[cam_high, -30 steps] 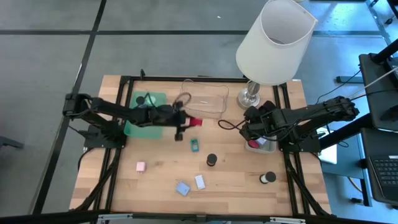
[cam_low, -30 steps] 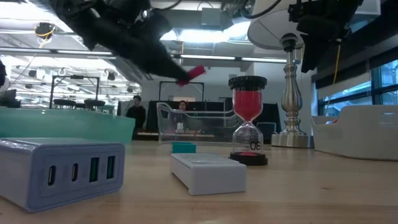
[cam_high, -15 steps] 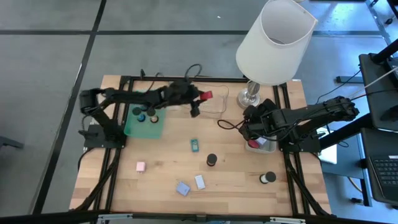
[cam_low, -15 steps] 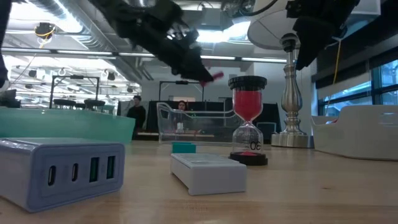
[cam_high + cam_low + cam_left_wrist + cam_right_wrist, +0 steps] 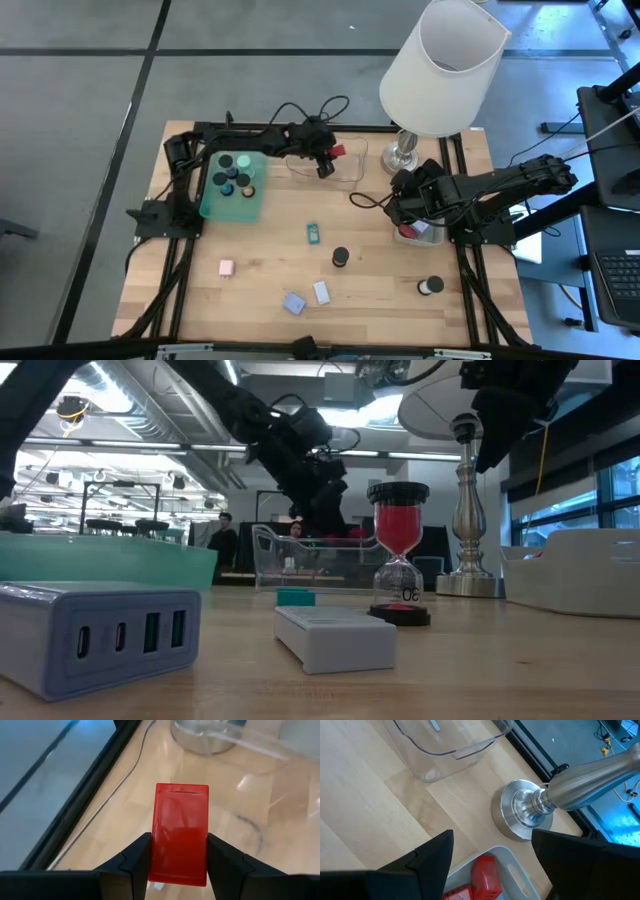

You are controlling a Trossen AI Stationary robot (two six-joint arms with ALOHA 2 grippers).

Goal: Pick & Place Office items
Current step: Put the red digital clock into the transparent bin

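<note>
Left hand (image 5: 177, 865) is clamping the red block (image 5: 180, 839) between its fingers, hanging over the clear tray (image 5: 345, 165). Risk, judged: releasing off-centre could bounce the block off the tray wall onto the counter (image 5: 260, 285). Right hand (image 5: 408, 222) is idling, partly open, over the grey tray (image 5: 512, 865). Legible writing: an upside-down "30" on the hourglass.

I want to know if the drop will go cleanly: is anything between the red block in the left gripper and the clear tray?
Nothing visible stands in the way. The left gripper holds the red block above the clear tray, whose floor beneath the block looks bare in the left wrist view.
</note>
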